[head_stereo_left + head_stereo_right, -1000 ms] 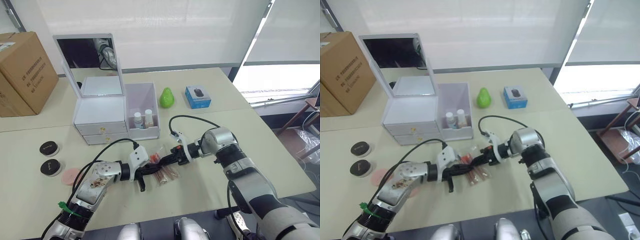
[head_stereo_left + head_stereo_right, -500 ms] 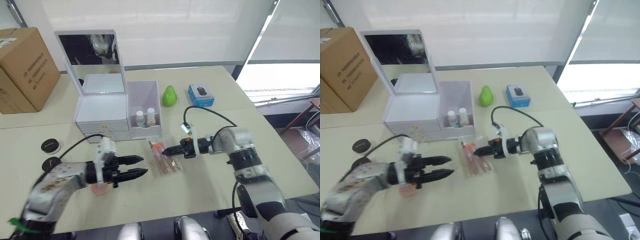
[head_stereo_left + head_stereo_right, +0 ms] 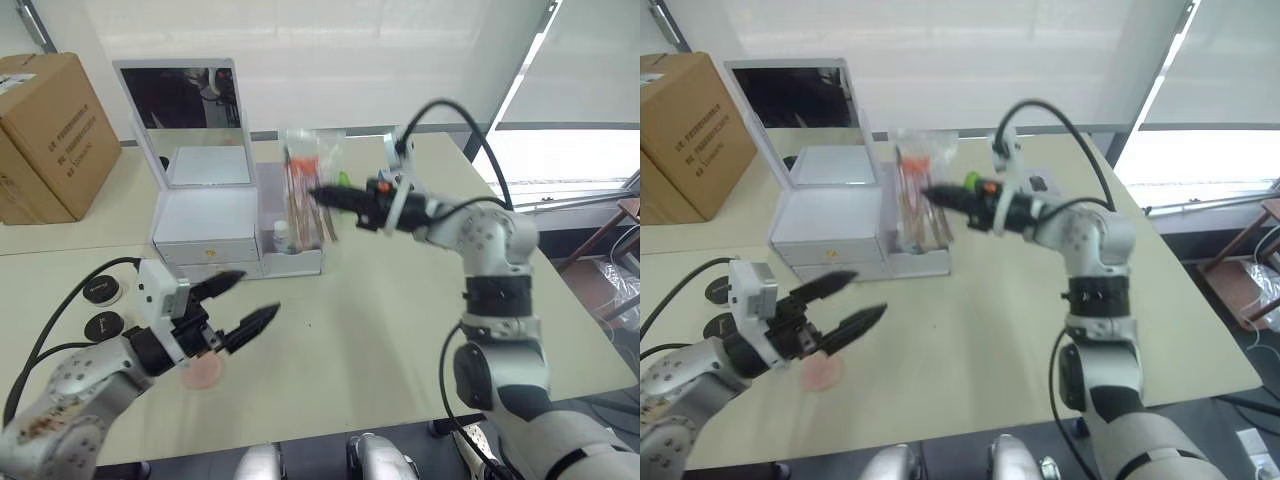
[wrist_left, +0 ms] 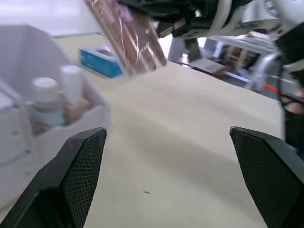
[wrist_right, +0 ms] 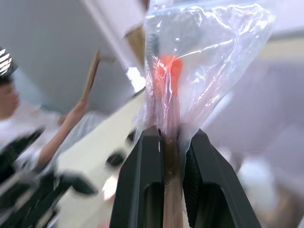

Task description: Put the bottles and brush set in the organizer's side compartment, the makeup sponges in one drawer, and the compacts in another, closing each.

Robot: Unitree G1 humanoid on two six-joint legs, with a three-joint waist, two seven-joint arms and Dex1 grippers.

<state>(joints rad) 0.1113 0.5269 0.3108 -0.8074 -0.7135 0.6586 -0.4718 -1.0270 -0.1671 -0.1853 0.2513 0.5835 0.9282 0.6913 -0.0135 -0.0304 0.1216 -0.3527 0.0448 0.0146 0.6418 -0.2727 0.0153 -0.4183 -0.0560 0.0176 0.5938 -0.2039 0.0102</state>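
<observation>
Crinkled clear bag of brushes [image 3: 303,185] hangs clamped in right gripper [image 3: 322,196] over translucent side compartment [image 3: 296,255]; left gripper [image 3: 240,304] gapes.

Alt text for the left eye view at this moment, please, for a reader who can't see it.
The right gripper holds the bagged brush set in the air above the side compartment of the white organizer, where two bottles already stand. The left gripper hangs open over the table, near a pink makeup sponge and two black-lidded compacts.

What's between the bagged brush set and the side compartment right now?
Nothing visible blocks it. The right gripper holds the brush set in the air at the side compartment, whose open top already contains the two bottles.
</observation>
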